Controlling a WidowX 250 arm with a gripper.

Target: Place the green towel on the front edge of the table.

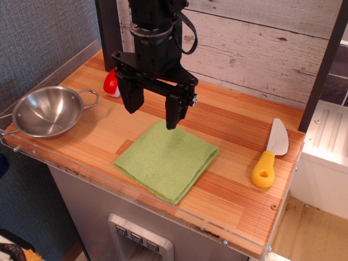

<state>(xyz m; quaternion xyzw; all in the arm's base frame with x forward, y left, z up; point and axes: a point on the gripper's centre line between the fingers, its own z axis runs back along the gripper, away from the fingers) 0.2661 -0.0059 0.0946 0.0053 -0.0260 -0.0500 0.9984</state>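
Near the front of the table (228, 128) lies the green towel (166, 159). It is flat and folded, and it sits just behind the clear rim along the front edge. One corner points toward that rim and almost touches it.

Above the back part of the towel hangs the gripper (152, 111). Its two black fingers are spread wide apart, and nothing is between them. They do not touch the cloth.

To me, the towel looks like it is already in its place, so the job seems almost done. The good thing to do now is to lift the arm straight up and away. The fingers should stay wide so they do not catch the cloth and drag it. A soft towel slides and bunches up if a finger snags it, so a slow, straight lift is best.

On the left stands a steel bowl (46, 111), well apart from the towel. A red and white thing (111, 83) sits behind the gripper, partly hidden. A knife with a yellow handle (269, 156) lies on the right. The arm should stay clear of all three when it pulls back.
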